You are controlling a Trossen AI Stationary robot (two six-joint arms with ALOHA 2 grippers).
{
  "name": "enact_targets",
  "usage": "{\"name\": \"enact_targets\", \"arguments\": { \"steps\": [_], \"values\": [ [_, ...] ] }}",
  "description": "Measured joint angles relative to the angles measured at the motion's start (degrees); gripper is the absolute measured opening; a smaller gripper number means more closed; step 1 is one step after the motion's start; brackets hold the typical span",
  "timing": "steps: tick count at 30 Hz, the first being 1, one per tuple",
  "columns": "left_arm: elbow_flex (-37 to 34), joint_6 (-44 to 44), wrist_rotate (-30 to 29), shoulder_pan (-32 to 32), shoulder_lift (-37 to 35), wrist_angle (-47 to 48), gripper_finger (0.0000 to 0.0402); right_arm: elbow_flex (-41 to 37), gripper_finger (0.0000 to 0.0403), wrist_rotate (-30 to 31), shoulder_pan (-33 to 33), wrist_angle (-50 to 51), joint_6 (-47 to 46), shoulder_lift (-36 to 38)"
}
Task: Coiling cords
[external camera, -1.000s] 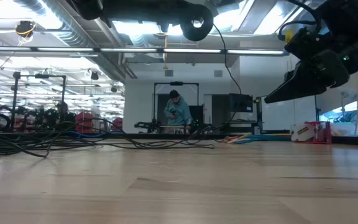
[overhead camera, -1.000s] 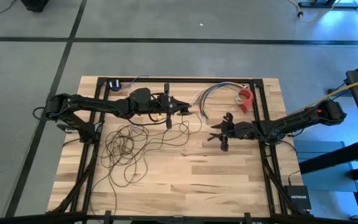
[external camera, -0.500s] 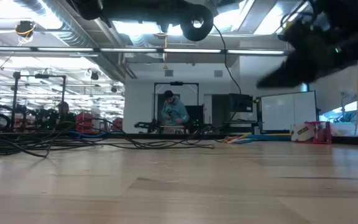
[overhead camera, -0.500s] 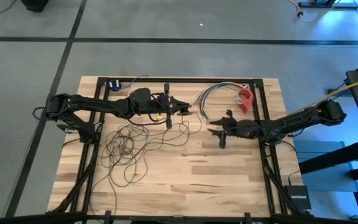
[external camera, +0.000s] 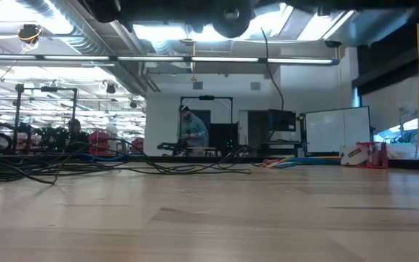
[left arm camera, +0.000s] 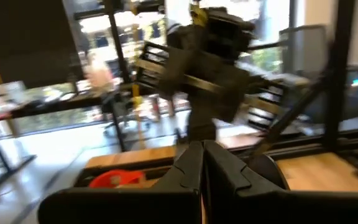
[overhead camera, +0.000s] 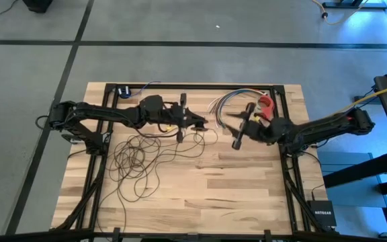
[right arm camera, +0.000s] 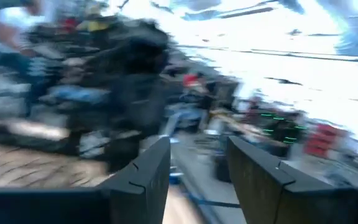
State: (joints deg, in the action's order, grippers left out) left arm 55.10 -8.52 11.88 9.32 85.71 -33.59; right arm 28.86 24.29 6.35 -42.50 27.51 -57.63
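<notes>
We see the long, thin dark wire cord [overhead camera: 140,158] lying in many loose loops on the pale wooden plank tabletop [overhead camera: 200,188], spread over the left half toward the left edge, with strands running up toward the far edge under the left arm. In the low view the same cord [external camera: 122,166] shows as dark strands lying flat along the far side of the tabletop.

The left gripper [overhead camera: 203,122] hangs above the tabletop near the middle of the far edge, its fingers [left arm camera: 194,168] pressed together; we cannot tell whether a strand of the cord is pinched between them.

The right gripper [overhead camera: 232,115] is just beside it, toward the far right corner, raised and tilted, its two fingers [right arm camera: 148,171] standing well apart with nothing visible between them.

Near the far edge, right of centre, we see a short fan of multicoloured wires [overhead camera: 224,101], and beside it a red plastic piece [overhead camera: 266,105]. A thick yellow cable [overhead camera: 375,97] runs along the right arm past the right edge. Beyond the table, the low view shows a person [external camera: 190,132] standing in the room.
</notes>
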Motion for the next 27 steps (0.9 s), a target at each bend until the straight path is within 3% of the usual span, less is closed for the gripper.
{"name": "enact_targets", "arguments": {
  "steps": [2,4,7,11,15,27],
  "values": [
    [0.2,0.4,1.1,-0.6,0.0,-0.7,0.0001,1.4,0.0161,-2.3,-0.2,0.0,0.8,-0.2],
    [0.3,0.3,1.3,-1.1,0.3,-2.3,0.0001,2.5,0.0161,-8.9,-1.1,1.2,0.9,-1.7],
    [0.3,0.0,1.3,-2.3,0.4,-2.0,0.0001,4.9,0.0161,-14.0,-2.3,7.2,-4.1,-4.7],
    [0.3,-0.9,1.3,-3.7,0.4,-0.3,0.0001,7.2,0.0161,-14.4,-3.0,11.6,-5.3,-7.8],
    [0.4,-2.4,1.3,-4.2,0.2,-0.4,0.0001,8.6,0.0161,-17.4,-3.0,11.5,-8.0,-7.9],
    [0.3,-2.7,1.0,-4.2,0.3,-0.2,0.0001,8.7,0.0161,-17.6,-3.0,16.6,-10.9,-7.7]
  ]
}}
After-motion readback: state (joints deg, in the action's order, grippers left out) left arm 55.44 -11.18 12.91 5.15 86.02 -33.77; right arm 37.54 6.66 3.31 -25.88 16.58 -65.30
